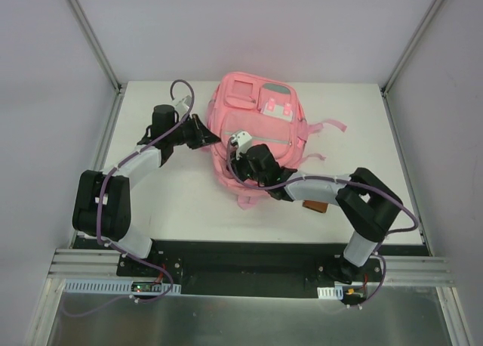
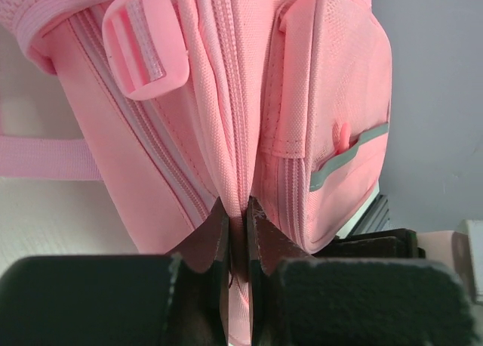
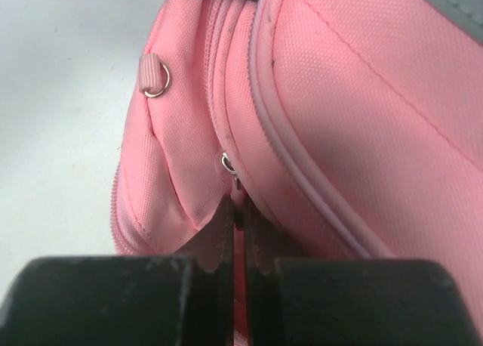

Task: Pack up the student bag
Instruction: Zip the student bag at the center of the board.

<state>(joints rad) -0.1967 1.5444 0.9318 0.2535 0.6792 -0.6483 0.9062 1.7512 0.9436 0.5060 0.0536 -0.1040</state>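
While student bag (image 1: 256,138) lies on table (image 1: 181,202), left hand (image 2: 238,211) pinches its seam, right hand (image 3: 238,211) its zipper pull.

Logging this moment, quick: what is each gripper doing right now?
Left gripper: closed, pinching a fold of the pink backpack.
Right gripper: closed, pinching the pull tab of a metal zipper slider.

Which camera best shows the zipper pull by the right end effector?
Right wrist: the silver zipper pull sits close-up in the shut right end effector. Top external shows only the pink backpack, the arm hiding that spot. Left wrist shows zipper tracks, no pull.
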